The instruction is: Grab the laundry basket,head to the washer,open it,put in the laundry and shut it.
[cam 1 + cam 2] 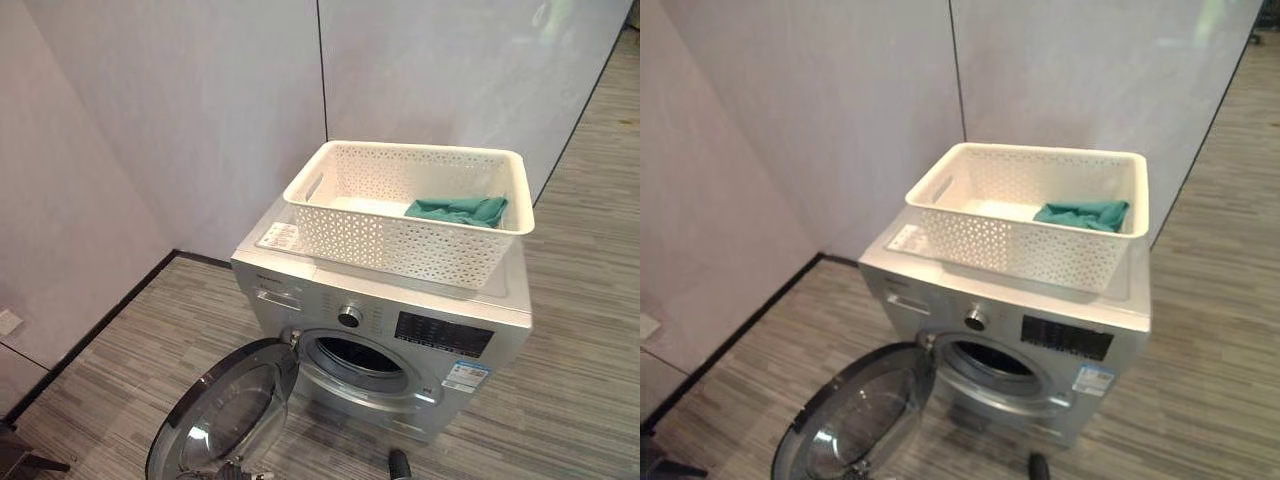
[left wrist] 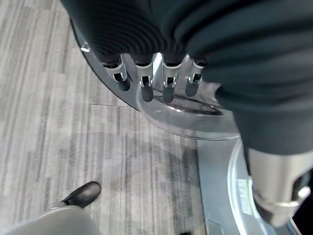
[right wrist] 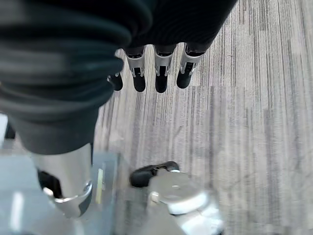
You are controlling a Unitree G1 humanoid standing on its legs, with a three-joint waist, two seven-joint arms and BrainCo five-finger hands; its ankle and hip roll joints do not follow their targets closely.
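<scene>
Laundry basket (image 1: pixel 410 215) parked atop washer (image 1: pixel 385 335), door (image 1: pixel 225 410) open for loading green cloth (image 1: pixel 458 210); left hand (image 2: pixel 151 81), right hand (image 3: pixel 151 73) relaxed, empty.

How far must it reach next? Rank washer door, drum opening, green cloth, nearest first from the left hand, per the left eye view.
1. Washer door, open, at the left hand.
2. Drum opening, washer front.
3. Green cloth, in basket on top.
</scene>
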